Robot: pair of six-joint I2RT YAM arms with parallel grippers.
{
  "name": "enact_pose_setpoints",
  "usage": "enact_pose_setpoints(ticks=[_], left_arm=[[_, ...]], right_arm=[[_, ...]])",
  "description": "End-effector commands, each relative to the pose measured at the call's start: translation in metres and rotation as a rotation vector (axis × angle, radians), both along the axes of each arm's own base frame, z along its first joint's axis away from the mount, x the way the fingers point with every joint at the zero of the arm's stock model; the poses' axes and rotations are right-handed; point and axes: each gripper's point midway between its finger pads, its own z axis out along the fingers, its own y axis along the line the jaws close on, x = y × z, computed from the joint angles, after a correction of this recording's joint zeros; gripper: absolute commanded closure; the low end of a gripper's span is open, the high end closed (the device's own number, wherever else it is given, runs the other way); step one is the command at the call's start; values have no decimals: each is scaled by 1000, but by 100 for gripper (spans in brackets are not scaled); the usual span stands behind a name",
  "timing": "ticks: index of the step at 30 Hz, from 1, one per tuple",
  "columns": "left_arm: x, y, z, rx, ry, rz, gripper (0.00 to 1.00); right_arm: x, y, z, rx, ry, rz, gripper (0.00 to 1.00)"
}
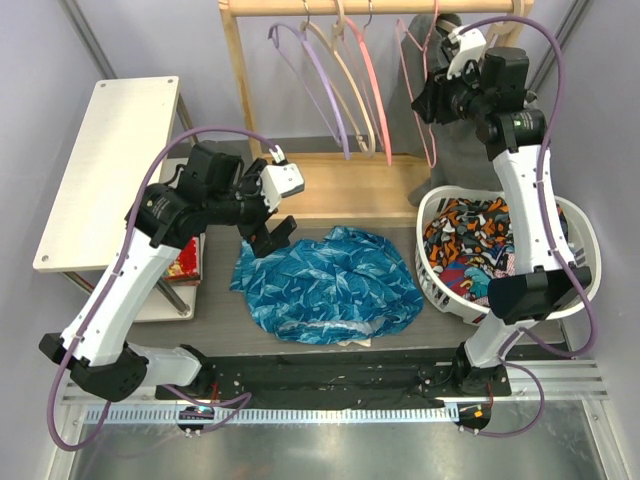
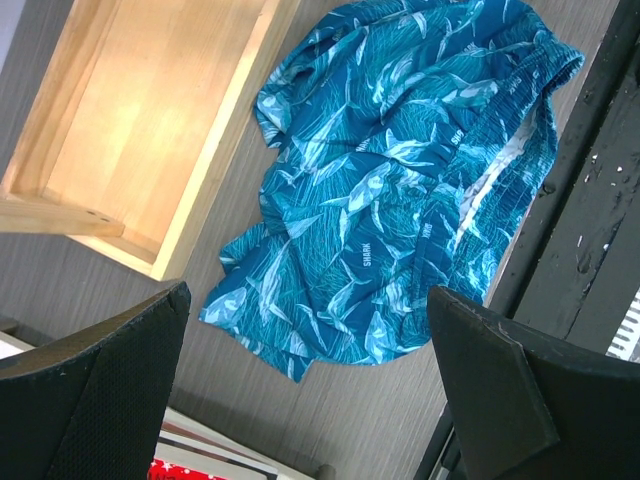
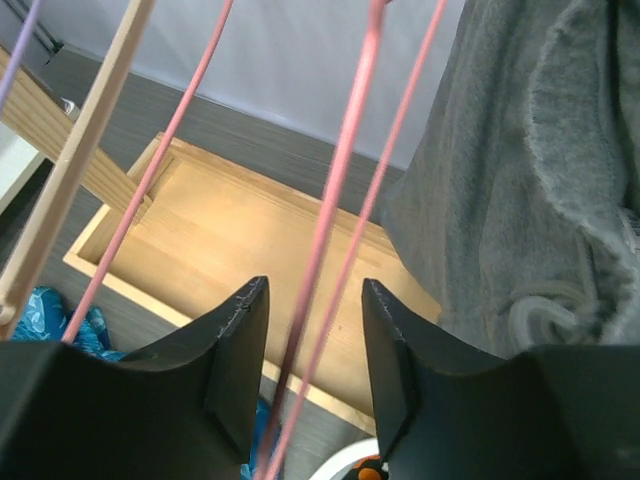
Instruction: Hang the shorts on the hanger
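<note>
At table centre-left, the left gripper (image 1: pixel 268 232) hangs over the shorts (image 1: pixel 330 285) — jaws spread wide, nothing in them. The shorts lie crumpled on the table (image 1: pixel 220 320). Up at the rack (image 1: pixel 235 60) on the right, the right gripper (image 3: pixel 315 283) straddles the hanger (image 3: pixel 327 220) wires — jaws partly apart, no pinch visible, grey garment (image 3: pixel 540 150) just beside.

Left fingers (image 2: pixel 90 400) spread wide, high above the table; right fingers (image 3: pixel 235 350) half-parted, raised.

right end effector (image 3: pixel 313 290) | hanger (image 3: pixel 340 170) wires between fingers | grey garment (image 3: pixel 530 180) crowding just beside
</note>
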Motion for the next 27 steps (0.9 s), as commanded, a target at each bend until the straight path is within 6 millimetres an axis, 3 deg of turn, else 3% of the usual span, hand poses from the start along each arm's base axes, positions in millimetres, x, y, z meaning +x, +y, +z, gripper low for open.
enact_pose_setpoints(ticks=[1, 2, 3, 5, 8, 12, 17, 21, 24, 27], left_arm=[[1, 0, 12, -34, -44, 11, 0], [1, 1, 12, -34, -44, 12, 0], [2, 1, 11, -31, -44, 17, 0], [7, 2, 10, -23, -53, 39, 0], [12, 4, 13, -19, -73, 55, 0], [13, 5, 14, -13, -82, 58, 0], [13, 6, 11, -4, -76, 63, 0], [9, 9, 5, 17, -56, 54, 0], [6, 11, -3, 46, -27, 41, 0], [2, 10, -9, 57, -3, 25, 0]], right_arm=[[7, 6, 24, 39, -80, 12, 62], [7, 5, 28, 44, -93, 10, 69], [7, 5, 31, 55, -100, 5, 86], [4, 5, 43, 70, -129, -2, 99], [-1, 5, 57, 101, -176, 7, 99], [-26, 4, 91, 131, -287, 33, 99], [-50, 3, 107, 189, -306, 50, 99], [-80, 1, 101, 194, -287, 63, 99], [-111, -3, 82, 174, -230, 54, 99], [-141, -12, 45, 129, -130, 17, 99]])
